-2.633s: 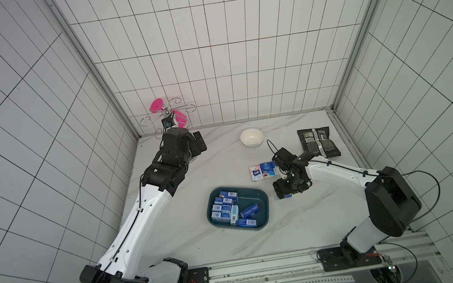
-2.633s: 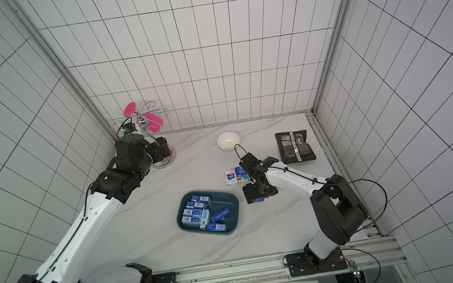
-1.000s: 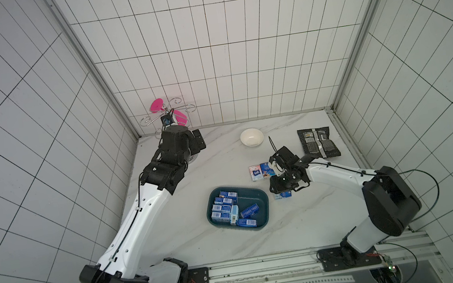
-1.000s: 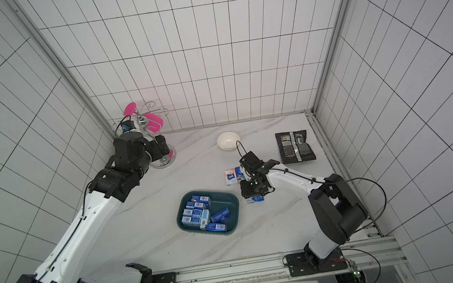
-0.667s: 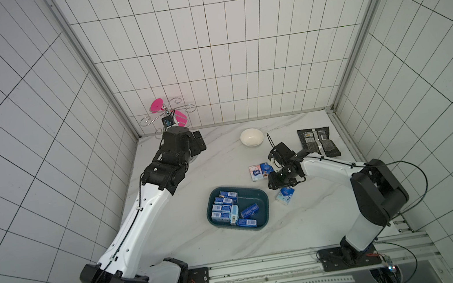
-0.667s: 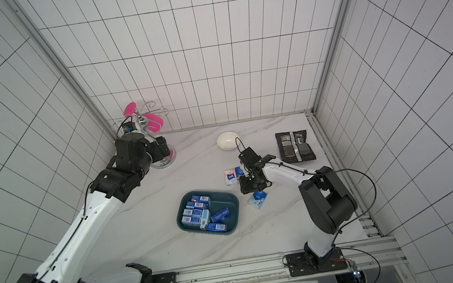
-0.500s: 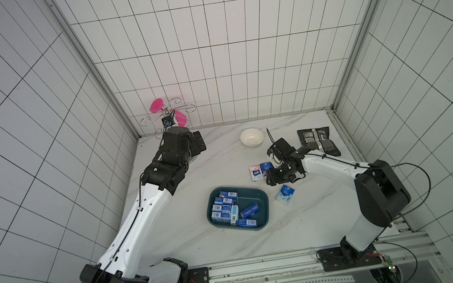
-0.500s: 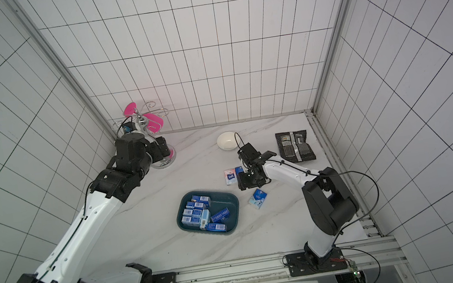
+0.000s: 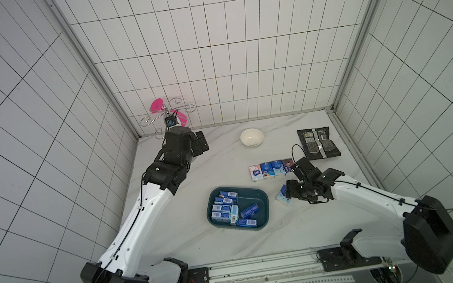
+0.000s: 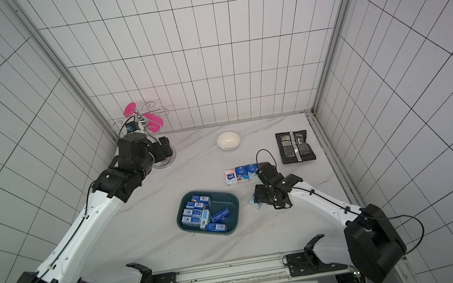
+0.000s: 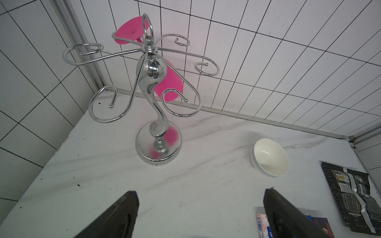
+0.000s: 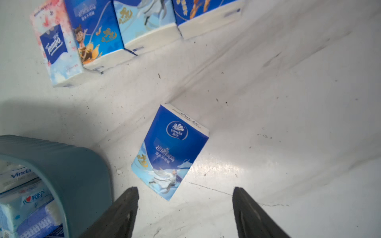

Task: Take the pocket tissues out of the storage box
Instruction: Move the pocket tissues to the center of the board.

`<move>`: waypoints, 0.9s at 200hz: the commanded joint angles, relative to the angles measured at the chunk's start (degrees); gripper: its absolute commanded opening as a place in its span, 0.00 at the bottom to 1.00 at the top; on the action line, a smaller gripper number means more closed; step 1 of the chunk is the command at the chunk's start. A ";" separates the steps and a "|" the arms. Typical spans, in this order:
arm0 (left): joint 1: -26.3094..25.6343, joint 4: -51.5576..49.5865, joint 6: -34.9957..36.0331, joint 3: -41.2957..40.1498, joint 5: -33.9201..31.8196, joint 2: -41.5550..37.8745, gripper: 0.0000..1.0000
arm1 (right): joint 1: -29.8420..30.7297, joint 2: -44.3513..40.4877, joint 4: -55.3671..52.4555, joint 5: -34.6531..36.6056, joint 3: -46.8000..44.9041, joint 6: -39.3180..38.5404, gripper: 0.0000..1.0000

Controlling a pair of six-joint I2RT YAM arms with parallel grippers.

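Observation:
The dark teal storage box point(image 9: 259, 197) point(image 10: 230, 202) lies mid-table with several blue pocket tissues point(image 9: 223, 208) inside. A row of several packs point(image 9: 270, 169) point(image 12: 99, 31) stands on the marble beyond it. One blue and light-blue pack point(image 9: 282, 198) point(image 12: 171, 150) lies flat, to the right of the box wall point(image 12: 82, 169). My right gripper point(image 9: 288, 194) point(image 12: 185, 192) hovers open just above this pack, touching nothing. My left gripper point(image 9: 200, 144) point(image 11: 200, 192) is open and empty at the back left.
A chrome mug stand point(image 11: 153, 82) point(image 9: 168, 117) with pink cups stands in the back left corner. A white bowl point(image 9: 252, 137) point(image 11: 270, 157) and a black foil packet point(image 9: 318, 143) lie at the back. Tiled walls close in three sides.
My right gripper let the blue pack go onto the table beside the box, swung toward the row of packs, then came back above the pack with its jaws slightly narrower. The left arm stayed still.

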 commanded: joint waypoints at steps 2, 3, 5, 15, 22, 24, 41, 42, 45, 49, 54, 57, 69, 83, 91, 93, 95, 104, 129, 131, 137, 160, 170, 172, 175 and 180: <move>-0.82 1.73 -0.38 0.91 1.31 1.77 0.98 | 0.93 1.47 5.36 2.07 -1.91 7.60 0.77; -0.90 1.78 -0.36 0.94 1.26 1.82 0.98 | 0.98 1.61 5.63 2.00 -2.01 7.74 0.77; -1.00 1.90 -0.38 0.97 1.30 1.97 0.98 | 1.01 1.87 6.21 1.85 -2.25 8.01 0.77; -1.54 1.96 -0.40 1.44 1.22 2.51 0.98 | 1.19 3.18 8.39 1.44 -2.94 9.58 0.77; -1.91 1.95 -0.37 1.72 1.12 2.88 0.98 | 1.33 4.26 9.52 1.39 -3.06 10.39 0.77; -2.00 1.92 -0.34 1.80 1.13 2.96 0.98 | 1.40 4.58 9.71 1.38 -3.00 10.63 0.77; -2.63 1.82 -0.21 2.35 0.82 3.44 0.98 | 1.68 6.97 10.26 1.39 -2.16 11.60 0.77; -2.64 1.87 -0.18 2.41 0.80 3.45 0.98 | 1.70 7.09 10.24 1.45 -2.08 11.59 0.77; -2.72 1.83 -0.22 2.46 0.74 3.46 0.98 | 1.64 7.37 10.20 1.56 -1.97 11.65 0.77; -2.81 1.86 -0.20 2.46 0.62 3.45 0.98 | 1.70 7.73 10.19 1.79 -1.92 11.74 0.77; -2.82 1.94 -0.26 2.45 0.59 3.46 0.98 | 1.65 8.01 10.50 1.81 -1.85 11.74 0.77; -2.82 1.97 -0.27 2.44 0.60 3.40 0.98 | 1.64 8.14 10.59 1.77 -1.79 11.65 0.78; -2.91 1.91 -0.23 2.59 0.60 3.46 0.98 | 1.72 8.81 10.87 1.94 -1.44 11.21 0.77; -2.94 1.93 -0.07 2.63 0.43 3.54 0.98 | 1.72 10.09 10.94 1.56 -0.85 10.90 0.77; -2.97 1.85 0.01 2.64 0.34 3.63 0.98 | 1.72 10.80 10.93 1.04 -0.53 10.88 0.76; -2.95 1.83 -0.02 2.58 0.34 3.63 0.98 | 1.72 10.98 10.99 0.95 -0.45 10.88 0.76; -2.98 1.84 0.01 2.60 0.34 3.61 0.98 | 1.81 11.15 10.96 0.90 -0.43 10.88 0.76; -3.00 1.84 0.04 2.58 0.17 3.63 0.98 | 2.00 11.75 11.07 0.93 -0.26 10.96 0.76; -3.00 1.72 0.20 2.81 -0.23 3.79 0.98 | 2.10 12.47 10.90 1.26 -0.40 11.49 0.73; -3.00 1.68 0.15 2.82 -0.26 3.80 0.98 | 2.06 12.47 10.89 1.35 -0.42 11.49 0.72; -3.00 1.62 -0.01 2.79 -0.26 3.72 0.98 | 1.99 12.39 10.78 1.49 -0.43 11.45 0.70; -3.00 1.96 -0.56 2.04 -0.23 3.37 0.98 | 1.99 12.06 9.54 2.00 0.04 10.77 0.65; -3.00 2.29 -0.68 1.60 -0.19 3.30 0.98 | 1.99 11.71 9.31 2.03 -0.06 10.13 0.63; -3.00 2.33 -0.66 1.59 -0.19 3.28 0.98 | 1.92 11.62 9.22 2.03 -0.07 10.05 0.63; -2.95 2.30 -0.64 1.58 -0.19 3.32 0.98 | 1.84 11.49 9.05 2.03 -0.07 9.90 0.63; -3.00 2.30 -0.60 1.54 -0.23 3.41 0.98 | 1.75 11.19 8.99 2.03 -0.20 9.47 0.62</move>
